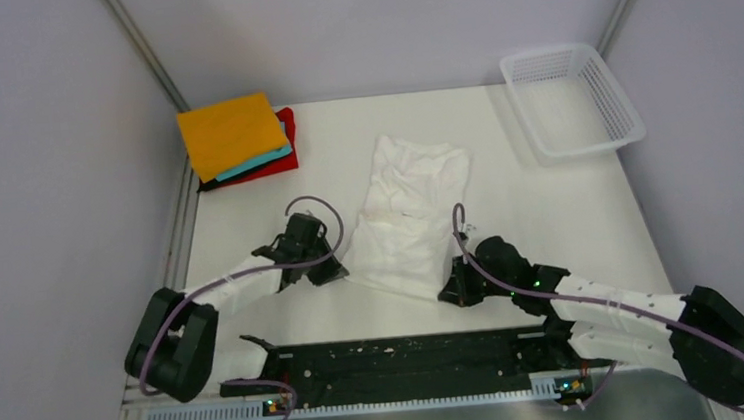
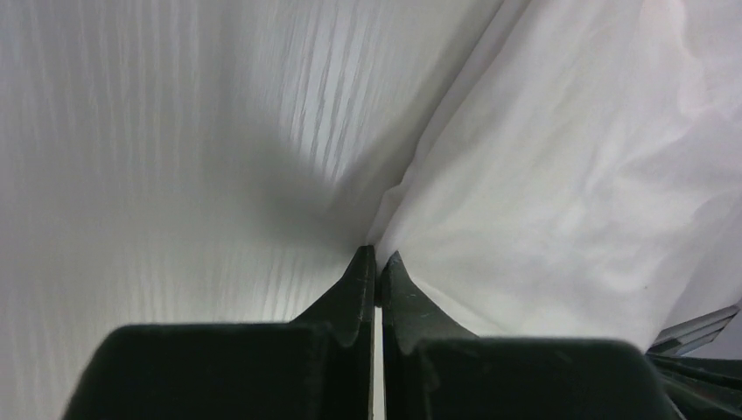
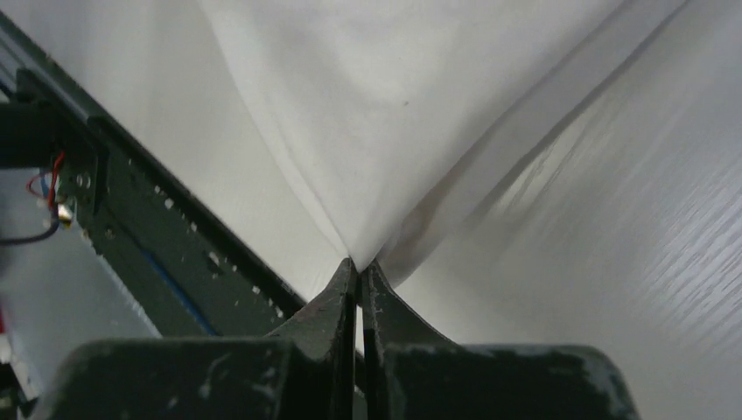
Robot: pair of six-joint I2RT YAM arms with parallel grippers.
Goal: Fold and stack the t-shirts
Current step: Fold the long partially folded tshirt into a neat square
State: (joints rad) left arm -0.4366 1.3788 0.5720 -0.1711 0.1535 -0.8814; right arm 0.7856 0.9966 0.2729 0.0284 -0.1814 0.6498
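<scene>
The white t-shirt [image 1: 408, 212] lies in a long folded strip on the middle of the table. My left gripper [image 1: 333, 270] is shut on its near left corner; the left wrist view shows the cloth [image 2: 560, 175] pinched at my closed fingertips [image 2: 378, 255]. My right gripper [image 1: 451, 289] is shut on its near right corner, and the right wrist view shows the cloth [image 3: 394, 114] drawn to a point between the fingertips [image 3: 359, 264]. A stack of folded tees sits at the back left: orange [image 1: 232, 133] on top, teal [image 1: 264, 161] under it, red [image 1: 279, 165] at the bottom.
A white plastic mesh basket [image 1: 572, 102] stands at the back right. The black arm-base rail [image 1: 400, 360] runs along the near edge and shows in the right wrist view [image 3: 157, 227]. Grey walls enclose the table on the left, back and right.
</scene>
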